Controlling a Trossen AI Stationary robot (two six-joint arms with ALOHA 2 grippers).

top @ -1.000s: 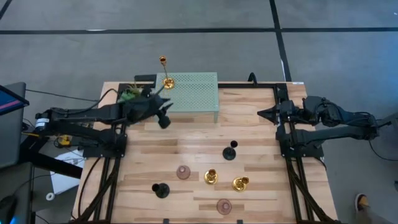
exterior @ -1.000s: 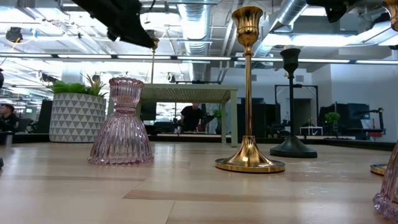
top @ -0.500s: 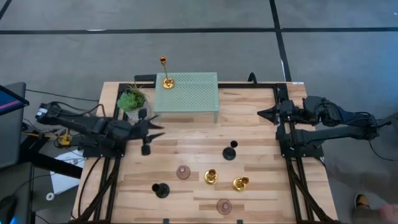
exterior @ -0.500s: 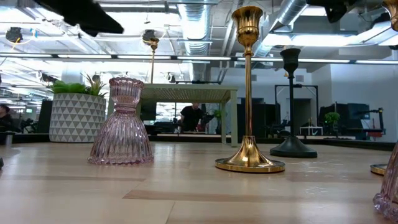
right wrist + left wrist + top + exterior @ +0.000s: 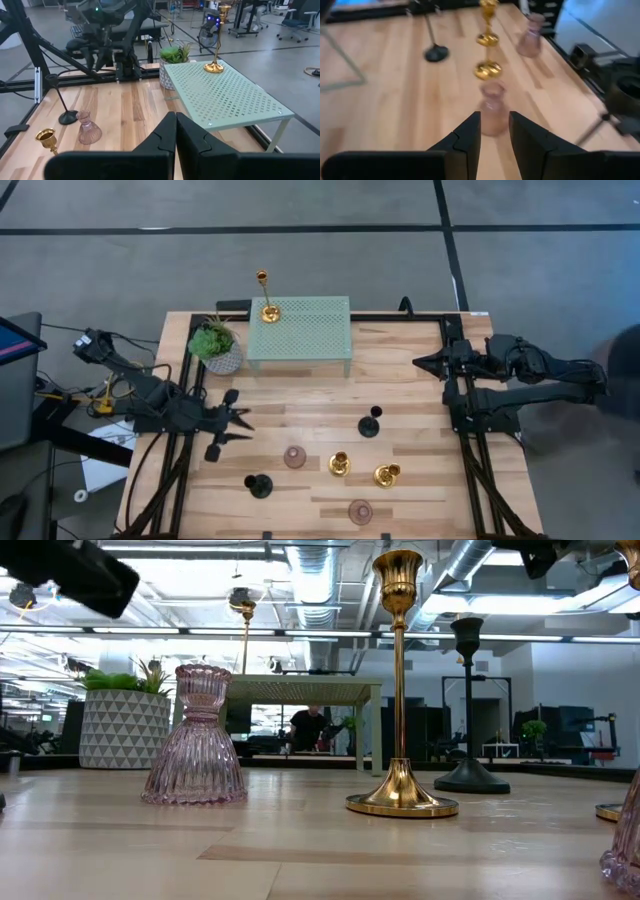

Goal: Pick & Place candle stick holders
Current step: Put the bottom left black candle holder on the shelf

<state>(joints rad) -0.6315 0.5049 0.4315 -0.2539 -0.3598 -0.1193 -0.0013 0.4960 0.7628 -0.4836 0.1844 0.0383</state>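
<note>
- Wooden table point(image 5: 410, 380) with a green perforated shelf point(image 5: 300, 328) at the back.
- Left gripper point(image 5: 228, 426) has pulled back from the shelf toward the table's middle, fingers apart and empty, facing a pink holder point(image 5: 294, 457).
- Right gripper point(image 5: 420, 362) waits, closed.
- One gold holder point(image 5: 267, 298) stands delivered on the shelf; six remain.

Left end effector point(image 5: 238, 423) parted, empty
</note>
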